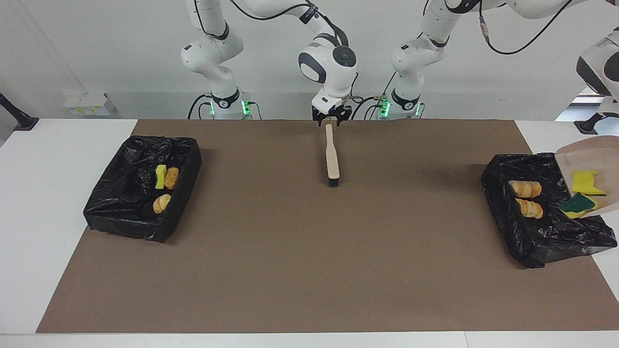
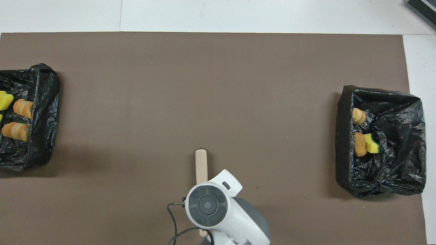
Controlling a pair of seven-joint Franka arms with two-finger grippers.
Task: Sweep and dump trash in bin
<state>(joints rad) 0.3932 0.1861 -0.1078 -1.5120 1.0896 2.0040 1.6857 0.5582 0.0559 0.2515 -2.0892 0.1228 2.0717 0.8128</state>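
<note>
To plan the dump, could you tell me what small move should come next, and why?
Probably tilt the beige dustpan steeper: a yellow sponge and a green-and-yellow sponge lie on it over the black-lined bin at the left arm's end.

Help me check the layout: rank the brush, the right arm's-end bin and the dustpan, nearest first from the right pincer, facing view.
1. Brush, at the right pincer, mid-table.
2. Bin, toward the right arm's end.
3. Dustpan, raised at the left arm's end.

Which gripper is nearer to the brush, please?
Right. The right gripper hangs at the brush's handle end; the left gripper is out of frame, toward the dustpan at the left arm's end.
</note>
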